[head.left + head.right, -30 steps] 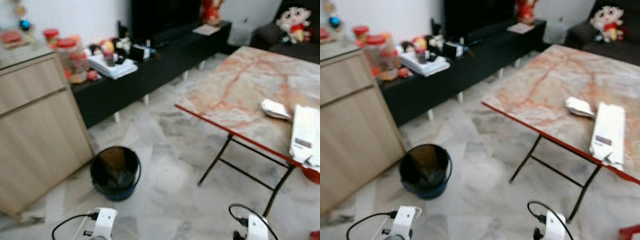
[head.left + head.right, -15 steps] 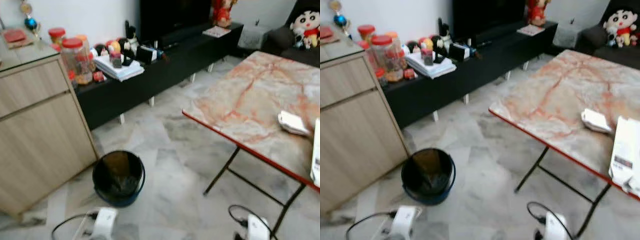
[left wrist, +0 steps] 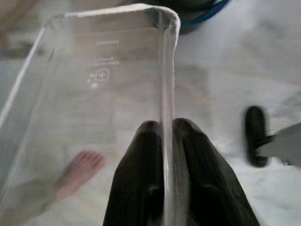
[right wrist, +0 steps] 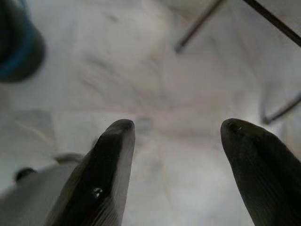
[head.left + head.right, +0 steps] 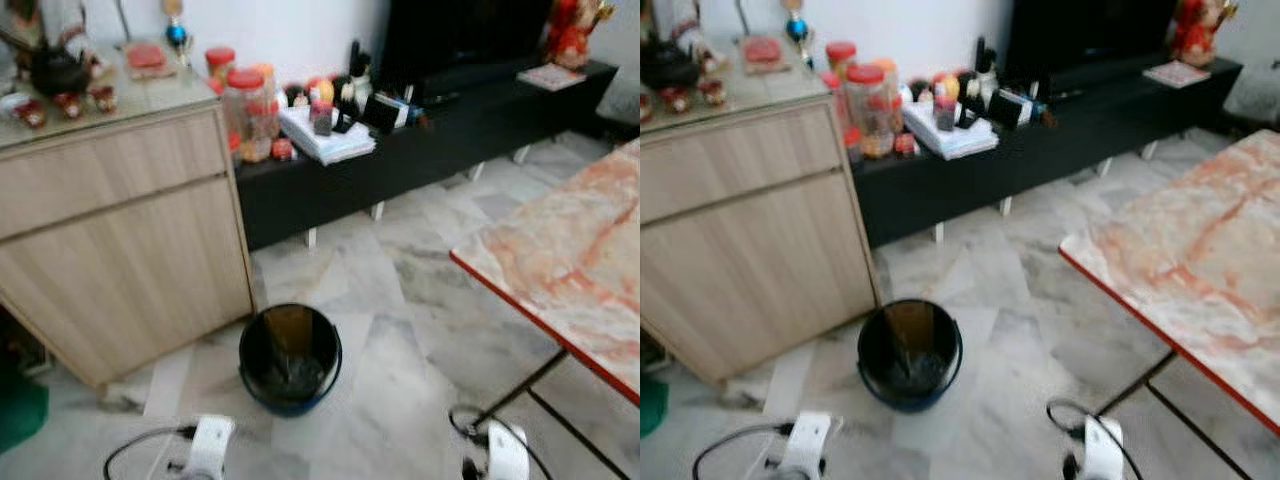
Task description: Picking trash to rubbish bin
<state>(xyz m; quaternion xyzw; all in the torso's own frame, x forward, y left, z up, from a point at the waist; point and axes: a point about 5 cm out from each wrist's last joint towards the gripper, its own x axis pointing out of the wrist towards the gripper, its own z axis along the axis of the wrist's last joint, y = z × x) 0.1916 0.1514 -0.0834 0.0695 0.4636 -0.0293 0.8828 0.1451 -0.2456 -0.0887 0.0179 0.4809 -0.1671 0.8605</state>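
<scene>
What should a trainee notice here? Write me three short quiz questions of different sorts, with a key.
1. True or false: the left tool is shut on the wall of a clear plastic container.
2. The black bin stands: A) on top of the wooden cabinet; B) on the floor beside the cabinet; C) inside the cabinet.
3. Fill in: the right tool, above the floor, is ___ (open/shut).
Key: 1 true; 2 B; 3 open.

My left gripper (image 3: 163,129) is low in front of me, its two black fingers pinched tight on a clear plastic box (image 3: 101,70). My right gripper (image 4: 178,129) hangs low, fingers wide apart.
</scene>
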